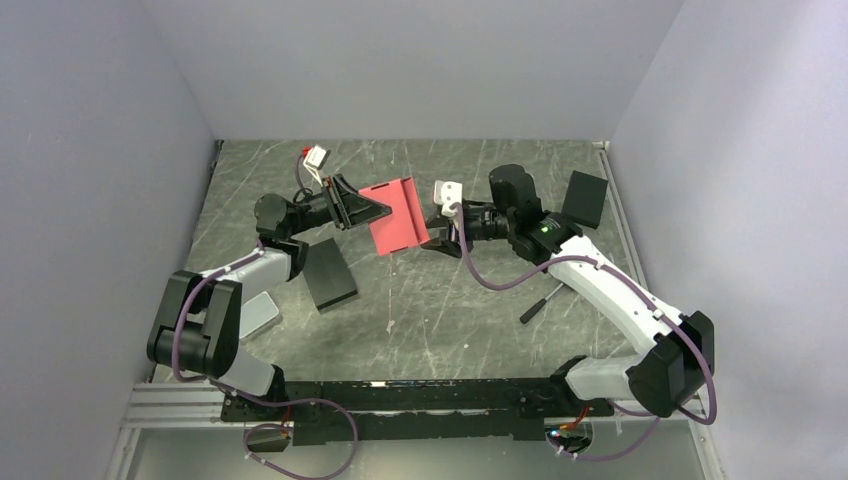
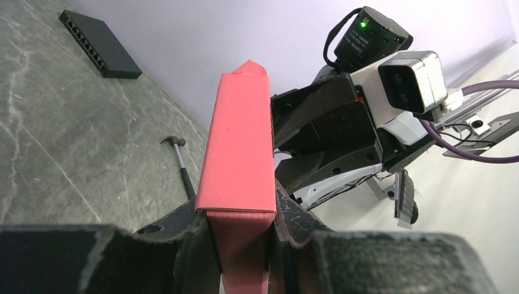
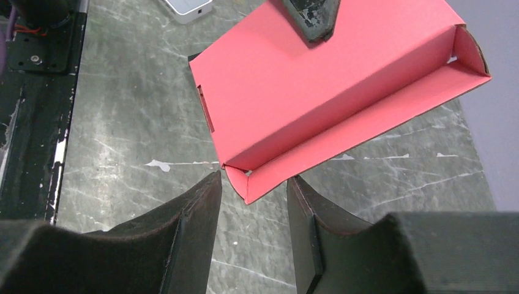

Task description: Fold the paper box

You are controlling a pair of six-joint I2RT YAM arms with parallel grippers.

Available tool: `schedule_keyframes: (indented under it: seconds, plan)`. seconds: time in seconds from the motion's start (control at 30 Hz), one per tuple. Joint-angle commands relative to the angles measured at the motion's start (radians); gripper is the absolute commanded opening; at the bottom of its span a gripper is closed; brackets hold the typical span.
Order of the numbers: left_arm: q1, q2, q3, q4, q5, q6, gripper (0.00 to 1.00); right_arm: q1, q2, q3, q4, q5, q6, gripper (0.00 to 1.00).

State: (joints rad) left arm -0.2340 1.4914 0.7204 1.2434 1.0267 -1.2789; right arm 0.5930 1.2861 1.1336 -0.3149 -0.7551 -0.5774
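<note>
The paper box point(image 2: 238, 141) hides its end in the left gripper point(image 2: 242, 220), clamped tight on it; right gripper point(image 3: 254, 187) gapes, box corner between its fingers, contact unclear.

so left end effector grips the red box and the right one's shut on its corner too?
No, the right end effector is open, not shut on the corner: see the right wrist view. The left end effector does grip the red box.
</note>
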Motion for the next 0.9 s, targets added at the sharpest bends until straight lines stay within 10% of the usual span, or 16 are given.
schedule_keyframes:
  seconds: [0.0,0.87]
  plan:
    - [0.002,-0.040,0.031,-0.010,-0.014,0.042,0.00,0.022,-0.021,0.053,-0.006,-0.018,0.003,0.47]
    - [0.002,-0.019,0.022,0.039,-0.009,0.016,0.00,0.020,0.026,0.071,0.111,-0.063,0.267,0.67]
